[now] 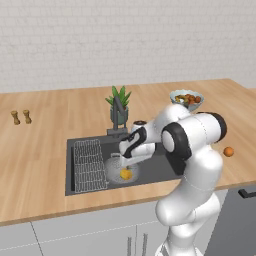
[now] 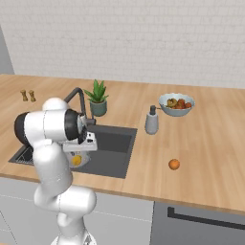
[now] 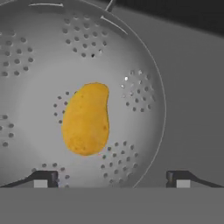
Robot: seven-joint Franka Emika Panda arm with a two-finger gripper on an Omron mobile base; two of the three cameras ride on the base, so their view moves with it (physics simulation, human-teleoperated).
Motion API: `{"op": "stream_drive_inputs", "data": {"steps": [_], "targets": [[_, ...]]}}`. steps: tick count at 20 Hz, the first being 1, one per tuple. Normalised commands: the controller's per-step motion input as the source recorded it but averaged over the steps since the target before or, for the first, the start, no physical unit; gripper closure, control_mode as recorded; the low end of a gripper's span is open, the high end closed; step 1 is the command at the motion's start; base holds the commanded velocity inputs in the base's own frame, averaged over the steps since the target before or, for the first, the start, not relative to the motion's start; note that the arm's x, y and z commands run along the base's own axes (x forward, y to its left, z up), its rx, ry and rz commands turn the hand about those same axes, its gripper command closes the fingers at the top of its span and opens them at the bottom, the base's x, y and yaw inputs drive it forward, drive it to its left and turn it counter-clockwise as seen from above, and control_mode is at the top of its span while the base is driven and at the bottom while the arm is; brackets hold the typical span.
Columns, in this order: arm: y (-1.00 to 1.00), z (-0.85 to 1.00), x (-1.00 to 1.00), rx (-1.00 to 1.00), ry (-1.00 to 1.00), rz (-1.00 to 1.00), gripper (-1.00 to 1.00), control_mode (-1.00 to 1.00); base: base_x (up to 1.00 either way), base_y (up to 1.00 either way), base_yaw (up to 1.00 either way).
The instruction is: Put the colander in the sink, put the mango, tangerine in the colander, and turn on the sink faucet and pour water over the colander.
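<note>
Now: mango (image 3: 86, 119) lies loose in colander (image 3: 140, 92), frame centre.
Gripper (image 3: 112, 178) hovers above with jaws spread, holding nothing; colander sits in sink (image 1: 165, 165); tangerine (image 1: 228, 151) on counter (image 1: 45, 150), right edge.

Base views looked forward-down from behind arm, 7 and 5 o'clock, sharing sink (image 1: 165, 167); hand view sat close above colander (image 3: 144, 65).

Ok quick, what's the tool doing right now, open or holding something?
Tool: open, holding nothing; the mango lies free in the colander below it.
</note>
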Motion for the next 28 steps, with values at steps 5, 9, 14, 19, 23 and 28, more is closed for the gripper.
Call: {"op": "stream_drive_inputs", "data": {"steps": [5,9,14,19,23,28], "targets": [[-0.55,0.41,-0.22,0.0,0.0,-0.02,-1.0,-1.0,0.0,0.0,0.0],[-0.63,0.46,-0.18,0.0,0.0,0.0,-1.0,-1.0,0.0,0.0,0.0],[-0.6,0.48,-0.2,0.0,0.0,0.0,-1.0,-1.0,0.0,0.0,0.0],[-0.66,0.38,-0.35,0.0,0.0,-0.03,-1.0,-1.0,0.0,0.0,0.0],[-0.73,0.28,-0.38,0.0,0.0,-0.07,-1.0,-1.0,0.0,0.0,0.0],[-0.68,0.33,-0.27,0.0,0.0,-0.07,-1.0,-1.0,0.0,0.0,0.0]]}}
